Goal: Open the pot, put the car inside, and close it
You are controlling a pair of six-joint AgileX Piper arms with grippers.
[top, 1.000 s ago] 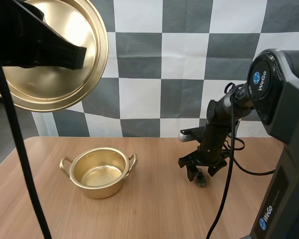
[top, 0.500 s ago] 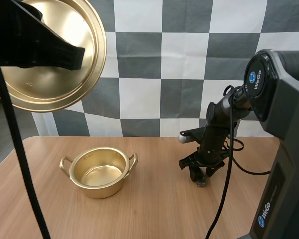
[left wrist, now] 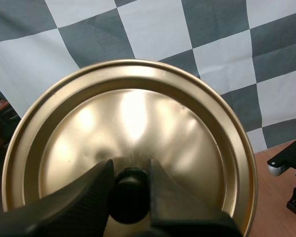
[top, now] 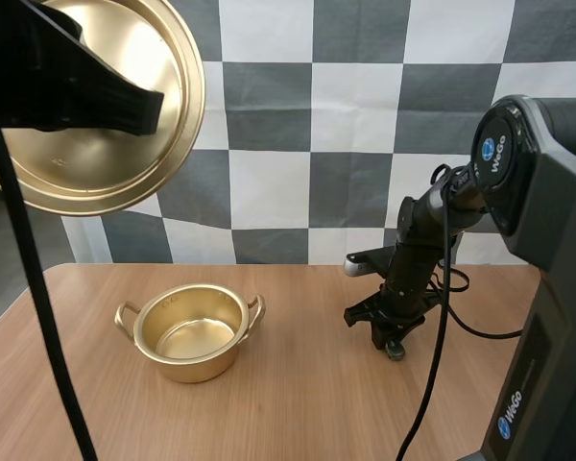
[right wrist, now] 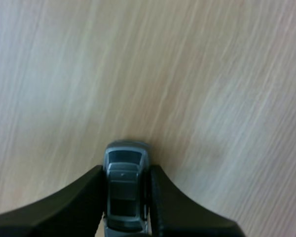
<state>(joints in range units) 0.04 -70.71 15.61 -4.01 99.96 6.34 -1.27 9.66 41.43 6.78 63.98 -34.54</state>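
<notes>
My left gripper is shut on the black knob of the gold lid, which it holds high in the air and tilted, above and to the left of the pot; the lid shows there in the high view. The gold pot stands open and empty on the table. A small grey toy car rests on the wood to the right of the pot. My right gripper reaches down over it, its two black fingers pressed against the car's sides. From above, the right gripper sits low on the table.
The wooden table has bare room between the pot and the car and in front of both. My right arm's big upper links show at the right edge.
My right gripper's fingers have come together onto the sides of the car. The left gripper and the lid have hardly moved.
</notes>
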